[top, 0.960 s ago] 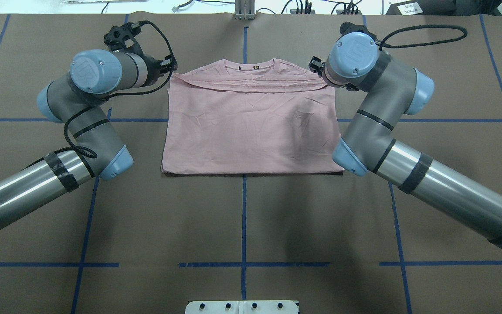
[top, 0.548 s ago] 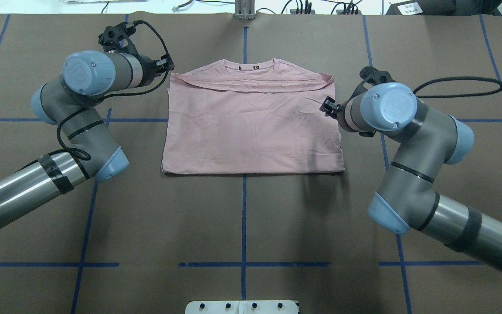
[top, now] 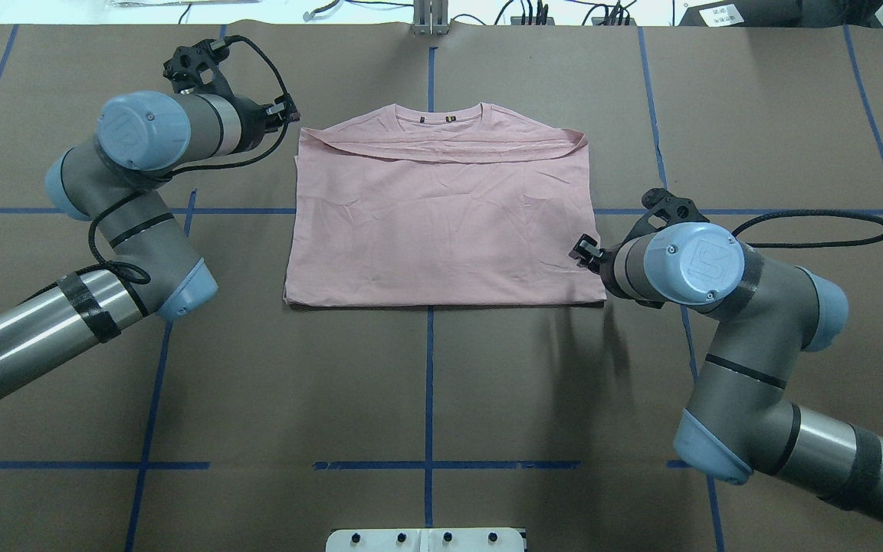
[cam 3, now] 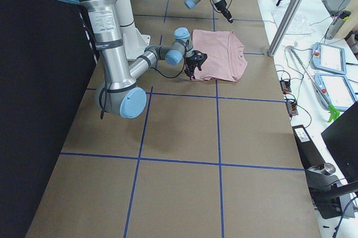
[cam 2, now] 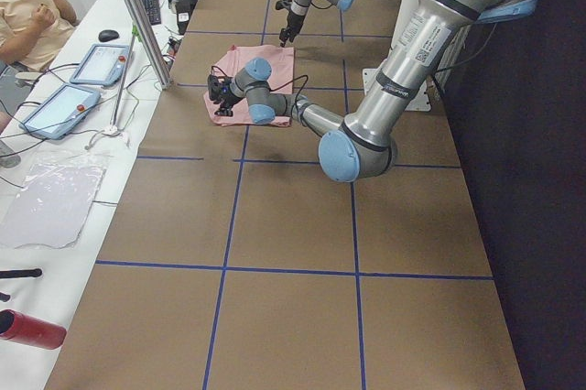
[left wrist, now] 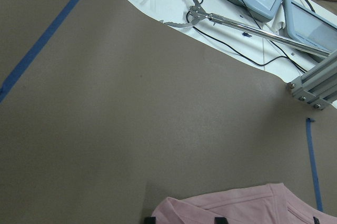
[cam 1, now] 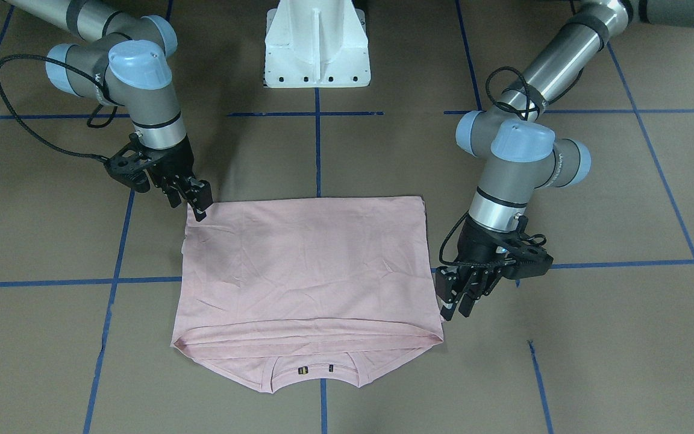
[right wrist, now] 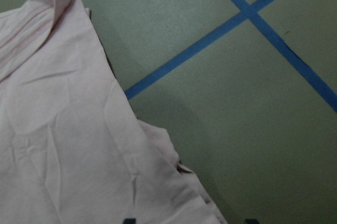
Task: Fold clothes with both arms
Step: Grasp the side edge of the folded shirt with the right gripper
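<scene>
Folded pink shirt [top: 441,222] at centre of counter [top: 441,383], collar toward 12 o'clock from overhead.
Left tool [top: 292,116] apart beside its 10 o'clock corner; right tool [top: 583,251] apart at its 4 o'clock corner. "UR" on blue caps [top: 698,261].

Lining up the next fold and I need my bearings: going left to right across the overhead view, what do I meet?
left arm -> left gripper -> pink T-shirt -> right gripper -> right arm
</scene>
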Available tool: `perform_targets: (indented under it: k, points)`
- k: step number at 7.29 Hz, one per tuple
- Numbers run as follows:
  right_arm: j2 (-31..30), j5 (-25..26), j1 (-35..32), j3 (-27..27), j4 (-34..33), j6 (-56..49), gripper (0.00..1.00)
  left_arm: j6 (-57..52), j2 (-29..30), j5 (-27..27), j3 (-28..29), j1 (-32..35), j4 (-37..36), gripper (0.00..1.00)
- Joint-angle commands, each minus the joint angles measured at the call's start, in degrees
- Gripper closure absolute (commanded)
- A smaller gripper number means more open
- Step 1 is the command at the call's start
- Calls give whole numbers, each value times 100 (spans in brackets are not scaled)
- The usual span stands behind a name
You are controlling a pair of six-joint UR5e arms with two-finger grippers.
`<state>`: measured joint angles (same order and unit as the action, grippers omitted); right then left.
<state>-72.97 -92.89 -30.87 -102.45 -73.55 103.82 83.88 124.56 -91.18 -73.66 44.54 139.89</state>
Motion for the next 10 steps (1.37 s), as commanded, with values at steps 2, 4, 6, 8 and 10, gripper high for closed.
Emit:
perform_targets:
  k: [2,4,6,8,10]
  points:
    - [46,-36,116,50,-1,7,30,-29,-28,3,-87,143,12,52]
    - [-59,-45,125,6,-10,7,36,-12,-72,3,-87,134,12,52]
    - [-86,-45,160,6,-19,15,42,5,-72,3,-87,125,12,52]
    - [-86,-36,196,23,-19,15,46,6,-72,3,-96,125,21,52]
    - [-156,-45,196,-3,-10,7,91,6,-72,3,-87,125,21,52]
